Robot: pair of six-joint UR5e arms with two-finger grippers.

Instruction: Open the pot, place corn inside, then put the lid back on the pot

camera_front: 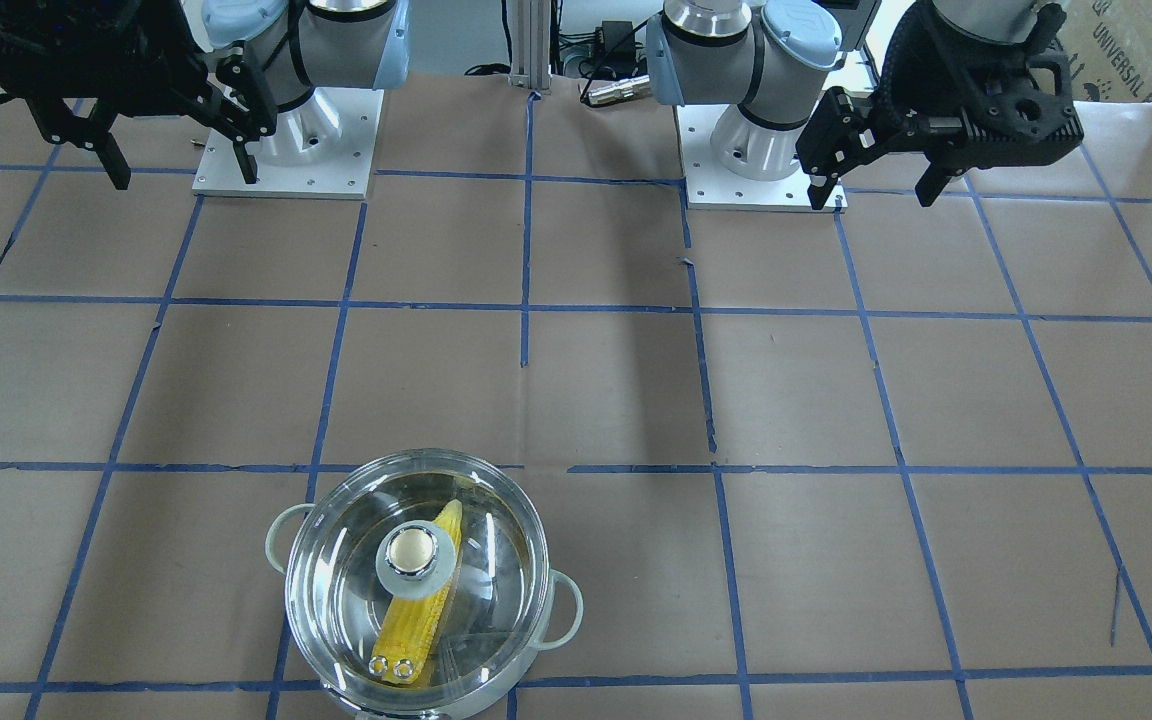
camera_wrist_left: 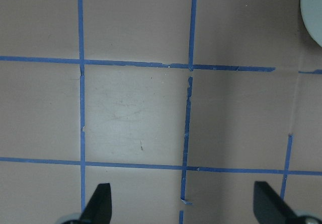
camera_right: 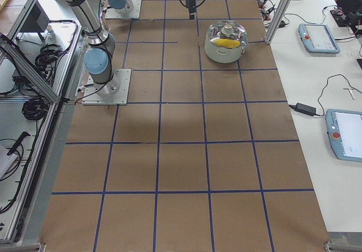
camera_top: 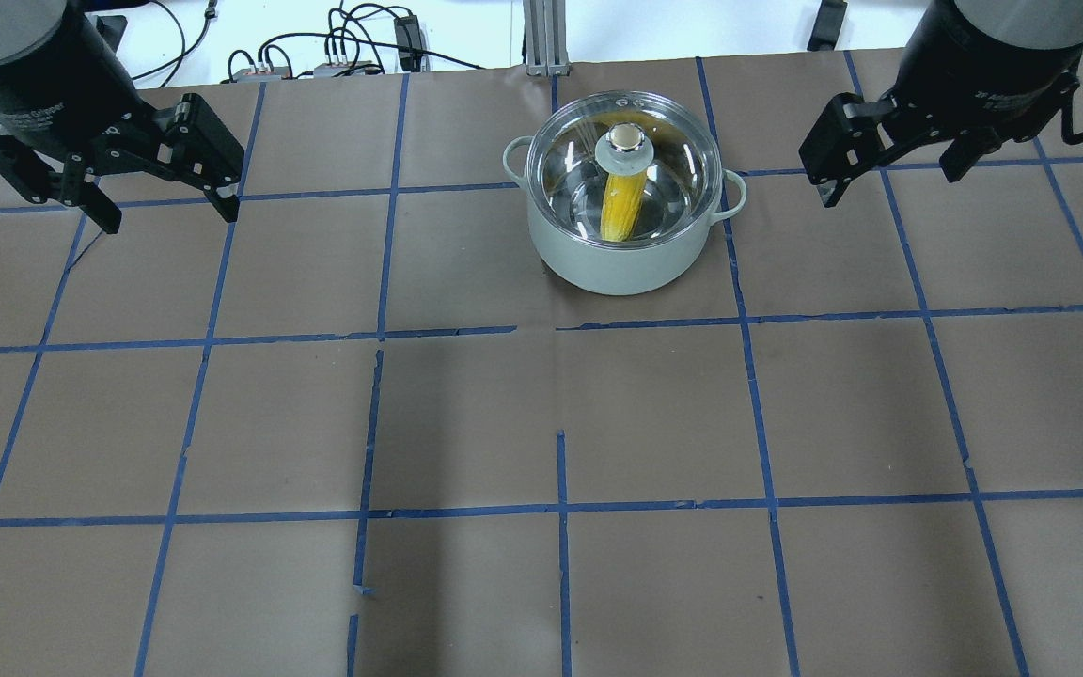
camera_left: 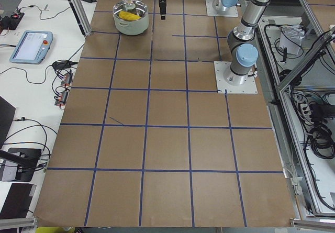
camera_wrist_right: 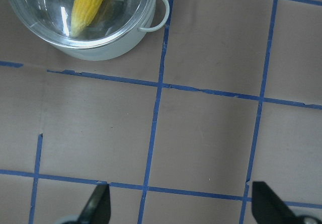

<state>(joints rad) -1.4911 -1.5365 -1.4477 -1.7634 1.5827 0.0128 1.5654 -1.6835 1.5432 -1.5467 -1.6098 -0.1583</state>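
1. The left end effector (camera_top: 168,214) is held with its fingers spread wide and nothing is gripped between them; it is hung above the desk (camera_top: 541,423), well apart from the pot (camera_top: 617,263)
2. The right end effector (camera_top: 889,183) is likewise spread wide and nothing is held in it; it is raised above the desk off to the pot's side, with no contact made
3. The pot is set upright on the far part of the desk, away from the robot's bases and slightly toward the robot's right
4. The lid (camera_top: 678,165) is seated level on the pot's rim, with its knob (camera_top: 627,141) upward at the centre
5. The corn (camera_top: 619,212) is seen through the glass, laid inside the pot and partly hidden beneath the knob
6. The desk is covered in brown paper and divided into squares by blue tape lines (camera_top: 560,508)
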